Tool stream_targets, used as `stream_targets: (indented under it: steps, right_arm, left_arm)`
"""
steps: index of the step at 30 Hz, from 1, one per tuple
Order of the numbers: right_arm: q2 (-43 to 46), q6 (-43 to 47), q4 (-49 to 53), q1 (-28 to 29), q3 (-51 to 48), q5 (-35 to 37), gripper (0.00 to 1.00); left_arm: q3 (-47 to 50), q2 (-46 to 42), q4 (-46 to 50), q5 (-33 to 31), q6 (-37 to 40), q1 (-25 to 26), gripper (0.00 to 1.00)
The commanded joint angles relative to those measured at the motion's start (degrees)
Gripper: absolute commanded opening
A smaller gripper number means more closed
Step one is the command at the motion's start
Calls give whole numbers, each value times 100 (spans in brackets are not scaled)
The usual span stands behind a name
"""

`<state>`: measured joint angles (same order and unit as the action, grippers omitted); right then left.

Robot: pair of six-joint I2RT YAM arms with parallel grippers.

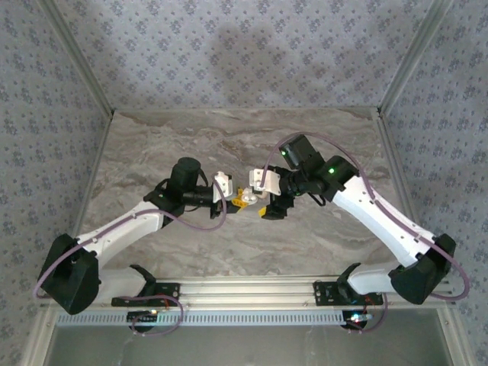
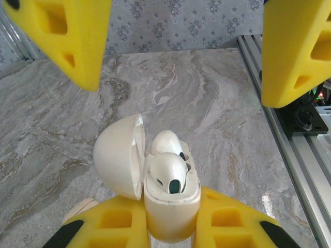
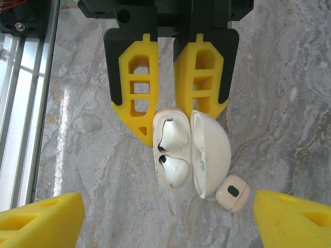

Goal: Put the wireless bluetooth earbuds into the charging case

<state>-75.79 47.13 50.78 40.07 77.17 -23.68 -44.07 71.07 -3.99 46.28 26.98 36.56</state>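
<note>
The white charging case (image 2: pixel 171 204) stands upright between the yellow fingers of my left gripper (image 2: pixel 171 230), which is shut on its lower body. Its lid (image 2: pixel 119 155) hangs open to the left. Two white earbuds (image 2: pixel 166 173) sit in the case's wells, buds up. In the right wrist view the case (image 3: pixel 161 155) is seen from above, with both earbuds (image 3: pixel 174 135) seated and the lid (image 3: pixel 211 151) open to the right. My right gripper (image 3: pixel 165 227) hovers over it, open, with nothing between its fingers (image 3: pixel 44 222). In the top view the left gripper (image 1: pixel 241 200) and right gripper (image 1: pixel 268 207) meet at mid-table.
A small beige rounded case with a dark spot (image 3: pixel 232 192) lies on the marble table (image 3: pixel 93 170) just beside the open lid. An aluminium rail (image 3: pixel 20 103) runs along the near table edge. Patterned walls enclose the other sides.
</note>
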Motion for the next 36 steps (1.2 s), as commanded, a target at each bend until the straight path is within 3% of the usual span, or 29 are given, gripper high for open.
stream_targets:
  steps: [1, 9, 15, 20, 24, 27, 30, 33, 36]
  right_arm:
    - [-157, 191, -27, 48, 237, -215, 87]
    - [-454, 171, -155, 79, 255, -544, 85]
    - [-368, 190, 415, 53, 265, -892, 72]
    - [-6, 220, 1023, -8, 166, -989, 64]
    - [609, -265, 555, -223, -312, -993, 61]
    - [1115, -966, -280, -595, -826, -1186, 61]
    - [1598, -2547, -1833, -965, -1750, -918, 61]
    - [1834, -4279, -3087, -1163, -2328, -62, 60]
    - [1781, -5734, -3257, -1219, -2487, 931, 61]
  left_arm:
    - [-211, -126, 58, 109, 166, 45, 17]
    - [-249, -139, -14, 173, 153, 45, 17]
    - [-268, -72, -102, 66, 25, 48, 17]
    - [-286, 1, -200, -93, -215, 29, 17]
    - [-310, 116, -260, -218, -652, 8, 17]
    - [-400, 274, -234, -384, -1257, -26, 17]
    - [-679, 522, 151, -760, -2146, -43, 17]
    - [-1041, 794, 748, -896, -3089, -47, 17]
    - [-1401, 1121, 1389, -911, -4069, -52, 18]
